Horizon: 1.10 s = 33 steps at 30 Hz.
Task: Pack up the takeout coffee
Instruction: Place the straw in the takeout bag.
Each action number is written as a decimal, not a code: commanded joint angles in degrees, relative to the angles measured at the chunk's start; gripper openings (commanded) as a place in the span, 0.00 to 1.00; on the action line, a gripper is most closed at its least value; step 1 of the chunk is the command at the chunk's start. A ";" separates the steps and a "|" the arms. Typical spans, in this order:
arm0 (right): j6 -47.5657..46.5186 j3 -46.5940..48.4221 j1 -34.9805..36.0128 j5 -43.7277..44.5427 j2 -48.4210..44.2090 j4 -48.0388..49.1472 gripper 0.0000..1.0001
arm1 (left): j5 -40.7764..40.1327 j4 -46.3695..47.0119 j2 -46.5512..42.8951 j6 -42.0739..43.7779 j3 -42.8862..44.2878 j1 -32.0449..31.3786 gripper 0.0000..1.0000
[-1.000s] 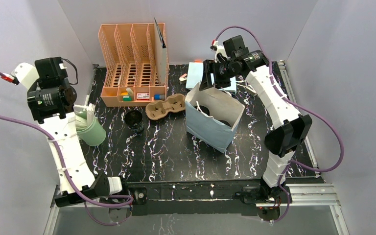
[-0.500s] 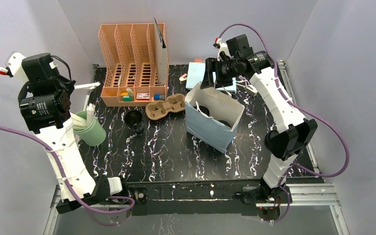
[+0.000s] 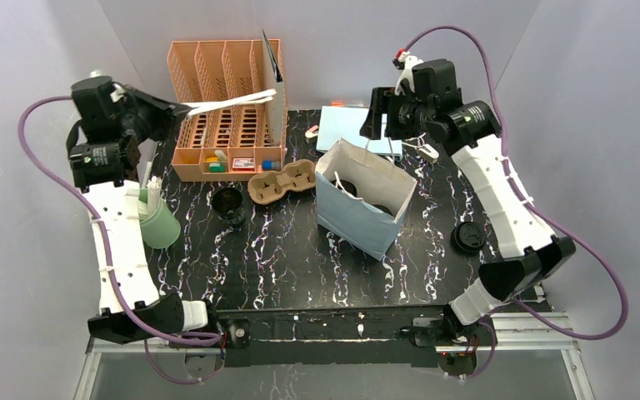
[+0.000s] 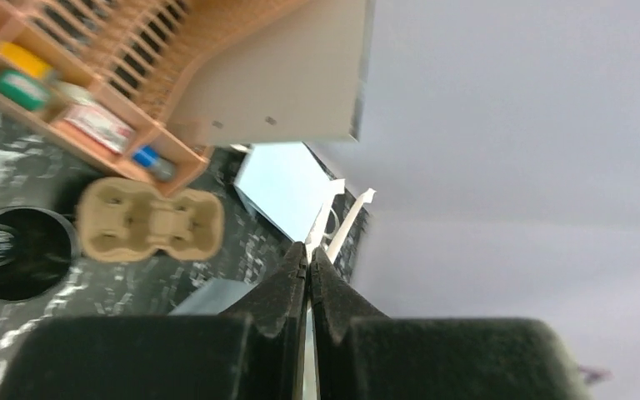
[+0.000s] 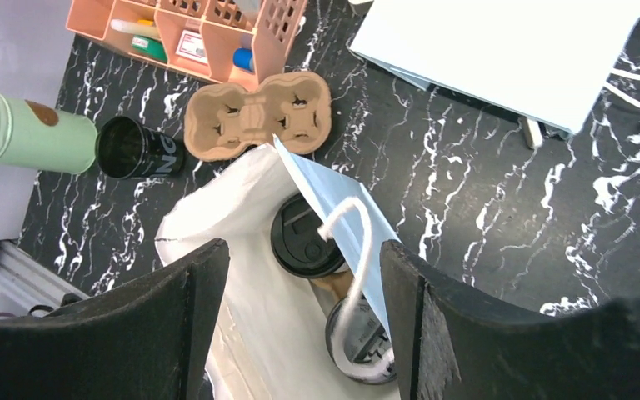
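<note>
Two dark cups with black lids stand inside the light-blue paper bag (image 3: 358, 218); in the right wrist view one lid (image 5: 304, 240) lies below the other (image 5: 372, 337), partly behind the bag's white handle (image 5: 358, 250). A third dark cup (image 3: 227, 205) stands open, without lid, left of the brown carrier (image 3: 282, 182). A loose black lid (image 3: 468, 237) lies at the right. My right gripper (image 3: 381, 115) is open and empty above the bag's back edge (image 5: 304, 258). My left gripper (image 3: 167, 109) is raised and shut on thin white sticks (image 3: 229, 103) (image 4: 307, 250).
An orange file organiser (image 3: 227, 108) stands at the back left. A green cup (image 3: 157, 222) holding more white sticks is by the left arm. A light-blue flat bag (image 3: 352, 127) lies at the back behind the paper bag.
My left gripper rose from the green cup with white sticks and swung towards the organiser. My right gripper lifted off the bag's edge and moved back right. The loose lid came into view.
</note>
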 commanded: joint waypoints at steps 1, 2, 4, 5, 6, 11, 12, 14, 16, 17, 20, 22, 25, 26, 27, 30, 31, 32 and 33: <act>1.34 -5.67 -0.15 5.34 -5.47 5.35 0.76 | 6.88 5.87 2.17 -2.09 3.85 -10.73 0.00; 1.69 -7.25 -0.16 5.75 -6.29 5.79 0.76 | 5.46 5.87 3.17 -1.59 4.70 -14.96 0.00; 1.95 -8.79 -0.13 6.45 -7.75 6.56 0.76 | 3.66 6.09 5.13 -1.59 5.77 -21.57 0.00; 2.01 -9.17 -0.12 6.52 -8.28 6.65 0.76 | 3.30 6.23 6.09 -1.57 6.44 -23.68 0.00; 2.05 -9.35 -0.17 6.59 -8.70 6.63 0.76 | 3.04 6.39 6.85 -1.41 7.08 -25.66 0.00; -0.95 -9.34 -0.18 5.05 -9.56 6.17 0.70 | 6.54 6.51 9.73 1.36 9.10 -30.11 0.00; -1.41 -9.20 -0.23 5.53 -9.43 5.66 0.68 | 7.52 6.50 9.82 1.78 8.68 -30.65 0.00; -2.56 -9.26 -0.22 6.53 -9.39 5.27 0.64 | 9.28 6.00 10.04 2.48 7.73 -31.61 0.00; -3.68 -9.31 -0.23 8.28 -9.38 5.42 0.59 | 9.66 4.66 10.16 3.48 7.31 -32.19 0.00; -4.05 -9.35 -0.24 9.19 -9.32 5.65 0.56 | 9.66 3.37 10.29 4.27 7.58 -32.24 0.00; -5.15 -9.12 -0.24 11.02 -8.84 6.04 0.42 | 7.92 -1.48 11.69 7.41 11.25 -32.26 0.00; -5.49 -8.98 -0.24 12.09 -8.40 6.04 0.34 | 6.82 -4.45 12.98 9.18 14.34 -32.28 0.00; -5.21 -8.89 -0.24 12.87 -7.74 5.95 0.28 | 4.49 -7.62 13.21 11.40 16.19 -32.24 0.00; -5.01 -8.96 -0.24 12.93 -7.60 5.93 0.28 | 3.99 -7.86 12.66 11.87 15.89 -32.24 0.00; -4.84 -9.01 -0.24 12.95 -7.41 6.04 0.28 | 3.52 -7.74 12.00 12.10 15.21 -32.24 0.00; -4.62 -9.47 -0.23 12.94 -7.17 6.28 0.30 | 4.09 -6.33 9.69 12.42 12.22 -32.24 0.00; -4.62 -9.56 -0.23 12.81 -7.13 6.36 0.31 | 5.05 -5.46 9.06 12.09 10.33 -32.24 0.00; -4.62 -9.58 -0.22 12.69 -7.10 6.46 0.31 | 6.25 -4.38 8.68 11.63 9.32 -32.25 0.00; -4.62 -9.60 -0.24 12.51 -7.06 6.52 0.31 | 7.51 -3.46 8.53 10.95 7.66 -32.24 0.00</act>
